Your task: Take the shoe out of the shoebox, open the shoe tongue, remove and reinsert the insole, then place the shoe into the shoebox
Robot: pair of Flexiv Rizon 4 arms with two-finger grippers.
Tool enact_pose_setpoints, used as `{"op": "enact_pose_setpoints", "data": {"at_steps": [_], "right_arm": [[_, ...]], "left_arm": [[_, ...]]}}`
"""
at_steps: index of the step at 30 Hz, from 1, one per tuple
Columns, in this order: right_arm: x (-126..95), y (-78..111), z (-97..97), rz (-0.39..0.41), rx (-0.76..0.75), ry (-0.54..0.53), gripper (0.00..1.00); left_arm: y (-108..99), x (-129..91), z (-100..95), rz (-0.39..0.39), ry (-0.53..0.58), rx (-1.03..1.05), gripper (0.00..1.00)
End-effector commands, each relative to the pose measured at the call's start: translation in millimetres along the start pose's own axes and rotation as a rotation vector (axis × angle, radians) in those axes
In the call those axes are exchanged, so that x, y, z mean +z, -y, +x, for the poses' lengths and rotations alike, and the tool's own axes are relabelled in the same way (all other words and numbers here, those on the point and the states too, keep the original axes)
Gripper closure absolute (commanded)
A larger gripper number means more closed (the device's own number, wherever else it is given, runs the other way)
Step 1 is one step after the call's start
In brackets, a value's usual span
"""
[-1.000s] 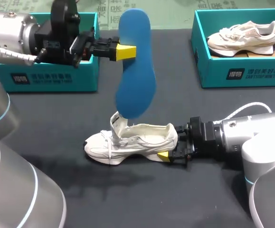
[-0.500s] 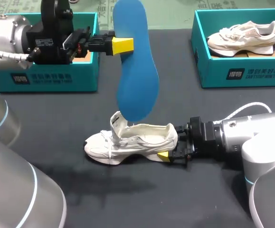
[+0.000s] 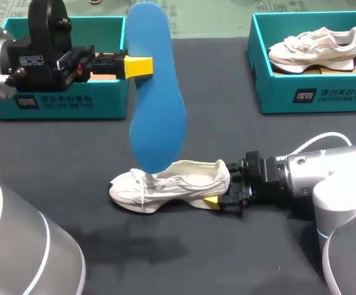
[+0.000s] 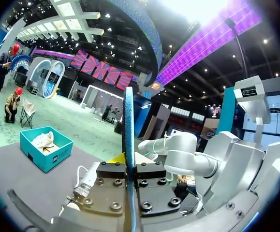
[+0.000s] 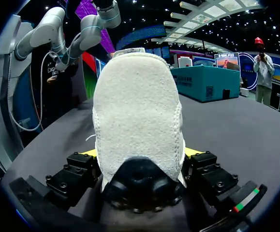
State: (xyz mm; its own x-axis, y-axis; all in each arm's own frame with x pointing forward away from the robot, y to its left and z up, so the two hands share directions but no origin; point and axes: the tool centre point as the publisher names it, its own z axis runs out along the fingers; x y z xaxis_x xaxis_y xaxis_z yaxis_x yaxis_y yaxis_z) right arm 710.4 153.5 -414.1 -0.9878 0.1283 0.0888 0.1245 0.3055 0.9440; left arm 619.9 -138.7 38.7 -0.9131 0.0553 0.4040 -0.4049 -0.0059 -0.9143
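Blue insole (image 3: pixel 156 104) hangs above the shoe (image 3: pixel 184 179), pinched edge-on in left gripper (image 3: pixel 138 66); its lower tip sits over the laces at the shoe's 10 o'clock. Right gripper (image 3: pixel 219 192) clamps the heel from 3 o'clock, sole on table (image 3: pixel 73 203). Judged: reinsertion. Next: steer tip into the opening. Insole hides tongue; right far finger unseen in head view.

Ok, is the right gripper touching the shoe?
Touching. The right wrist view shows the right gripper pressed against the heel of the shoe from both sides.
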Motion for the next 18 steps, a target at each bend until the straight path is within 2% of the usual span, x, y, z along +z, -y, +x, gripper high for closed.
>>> {"op": "enact_pose_setpoints", "data": {"at_steps": [1,17,18], "right_arm": [[2.7,1.6,1.0,0.005,0.001,0.001,1.0],[1.8,1.6,0.2,0.006,-0.005,-0.002,1.0],[1.3,1.6,-0.1,0.008,-0.008,-0.004,0.88]], "left_arm": [[-0.6,-0.3,-2.5,0.0,-0.006,-0.001,1.0],[0.2,0.0,-3.0,-0.011,-0.019,-0.007,1.0],[0.2,0.0,-3.0,-0.011,-0.019,-0.007,1.0]]}}
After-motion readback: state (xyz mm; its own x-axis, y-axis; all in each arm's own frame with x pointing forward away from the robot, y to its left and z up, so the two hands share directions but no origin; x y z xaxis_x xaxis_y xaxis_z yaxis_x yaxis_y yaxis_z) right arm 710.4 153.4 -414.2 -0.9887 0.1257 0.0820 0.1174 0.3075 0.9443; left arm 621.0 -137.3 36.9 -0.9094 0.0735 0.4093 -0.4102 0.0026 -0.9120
